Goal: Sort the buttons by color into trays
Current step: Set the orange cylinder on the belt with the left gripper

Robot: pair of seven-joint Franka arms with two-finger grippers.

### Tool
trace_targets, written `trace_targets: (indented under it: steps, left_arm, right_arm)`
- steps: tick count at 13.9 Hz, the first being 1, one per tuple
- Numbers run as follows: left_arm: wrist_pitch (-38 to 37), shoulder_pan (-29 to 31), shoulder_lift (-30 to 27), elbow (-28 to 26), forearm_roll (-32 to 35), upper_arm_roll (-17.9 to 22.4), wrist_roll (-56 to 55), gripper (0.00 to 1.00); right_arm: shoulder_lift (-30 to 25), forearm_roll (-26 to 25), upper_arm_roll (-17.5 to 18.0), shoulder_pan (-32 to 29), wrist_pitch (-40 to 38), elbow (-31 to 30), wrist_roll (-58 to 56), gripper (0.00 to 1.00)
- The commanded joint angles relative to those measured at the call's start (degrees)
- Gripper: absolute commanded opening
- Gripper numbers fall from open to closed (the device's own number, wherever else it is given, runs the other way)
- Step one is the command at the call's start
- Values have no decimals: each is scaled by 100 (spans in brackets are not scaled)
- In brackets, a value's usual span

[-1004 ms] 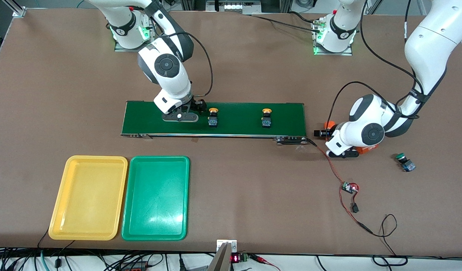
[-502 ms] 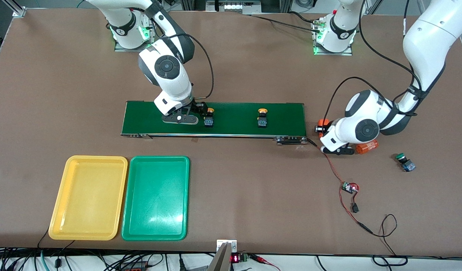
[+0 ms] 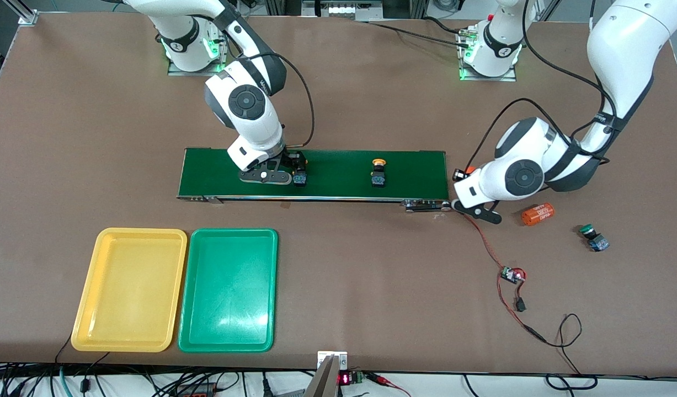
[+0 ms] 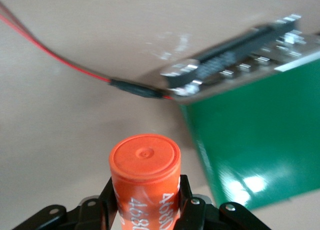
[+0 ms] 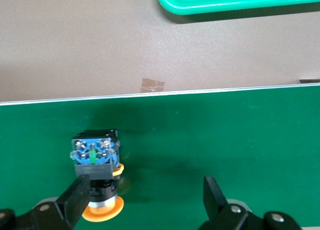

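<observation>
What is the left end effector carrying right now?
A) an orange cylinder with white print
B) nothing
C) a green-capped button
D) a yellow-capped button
A: the left wrist view shows the left end effector shut on the orange cylinder, white print on its side, near the end of the conveyor belt.
</observation>
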Motion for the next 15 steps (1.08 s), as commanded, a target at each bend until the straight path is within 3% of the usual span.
trace_targets:
  steps: [1, 6, 11, 15]
  left_arm:
    - [-352, -308, -40, 94, 141, -294, 273, 0]
    - [-326, -1522, 91, 208, 1001, -251, 817, 0]
    - [-291, -1567, 197, 349, 1293, -225, 2322, 0]
    - [-273, -1550, 381, 349, 1495, -110, 2770, 0]
  right_arm:
    - [128, -102, -8, 66, -112, 151, 159, 100]
    - [286, -120, -8, 119, -95, 204, 203, 100]
    - [365, -128, -8, 119, -69, 231, 203, 100]
    - [436, -357, -16, 110, -69, 266, 168, 62]
